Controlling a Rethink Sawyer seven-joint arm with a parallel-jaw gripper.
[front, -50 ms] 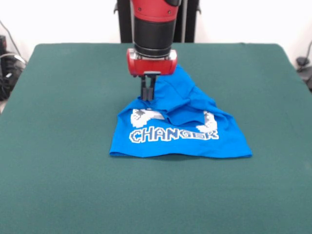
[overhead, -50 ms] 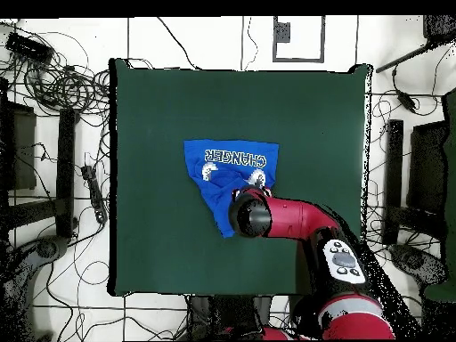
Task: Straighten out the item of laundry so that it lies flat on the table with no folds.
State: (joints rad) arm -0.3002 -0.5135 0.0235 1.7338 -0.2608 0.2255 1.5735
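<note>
Where the front view looks across the dark green felt-covered table (front, -50 ms: 58, 185), the small bright blue T-shirt (front, -50 ms: 187, 139) lies near its middle, its far part bunched into folds over the white "CHANGER" lettering. Just behind the shirt's wrinkled edge, the red and black gripper (front, -50 ms: 147, 95) points down, fingers pressed close together, touching the cloth.

Seen from overhead, the shirt (overhead, -50 ms: 223, 174) sits crumpled mid-table (overhead, -50 ms: 151, 249), with the arm's wrist covering the gripper.

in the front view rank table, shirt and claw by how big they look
1. table
2. shirt
3. claw, clearly the smallest; its tips sit at the shirt's crumpled far part.
</note>
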